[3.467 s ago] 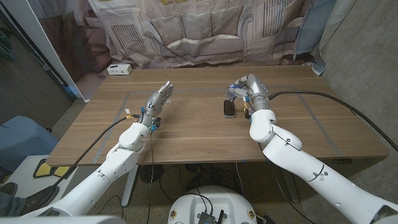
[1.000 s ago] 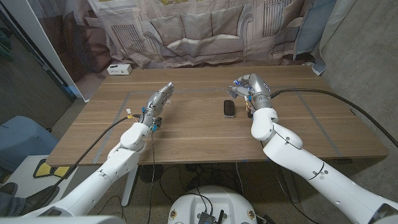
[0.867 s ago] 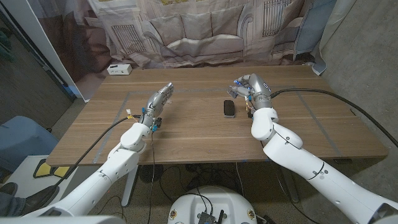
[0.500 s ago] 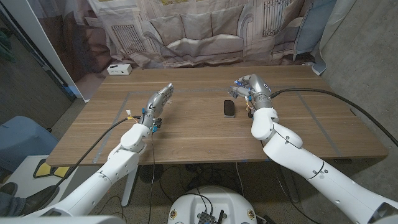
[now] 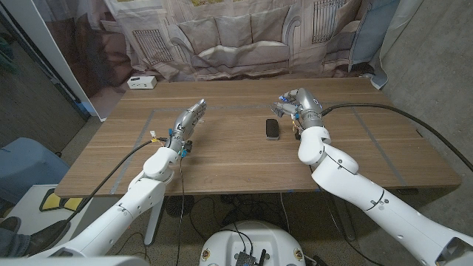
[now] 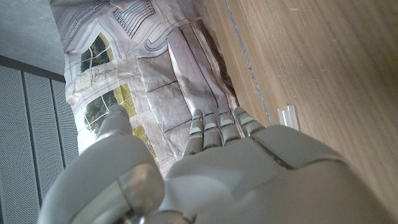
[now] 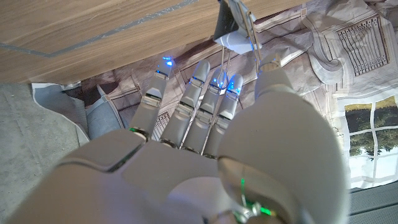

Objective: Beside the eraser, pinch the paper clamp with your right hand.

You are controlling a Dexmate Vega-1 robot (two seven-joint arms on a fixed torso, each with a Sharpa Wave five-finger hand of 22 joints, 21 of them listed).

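Observation:
A black eraser (image 5: 272, 129) lies flat on the wooden table (image 5: 236, 159), right of its middle. My right hand (image 5: 301, 106) hovers just behind and to the right of it, apart from it. In the right wrist view the thumb (image 7: 273, 71) and fingers (image 7: 214, 84) pinch the wire handles of a small silver paper clamp (image 7: 231, 30), which sticks out past the fingertips well above the tabletop. In the head view the clamp (image 5: 284, 99) is a small speck at the fingertips. My left hand (image 5: 188, 118) waits at the left of the table, fingers straight and holding nothing.
A white box (image 5: 140, 83) stands at the table's back left corner. Thin tape lines (image 5: 355, 114) mark the tabletop. A printed sofa backdrop (image 5: 236, 37) hangs behind the far edge. A black cable (image 5: 392, 114) runs from my right arm across the right side.
Since 3.5 s ago my right hand has drawn a little right and back from the eraser with the clamp. Over the last second it is nearly still. The left hand has not moved.

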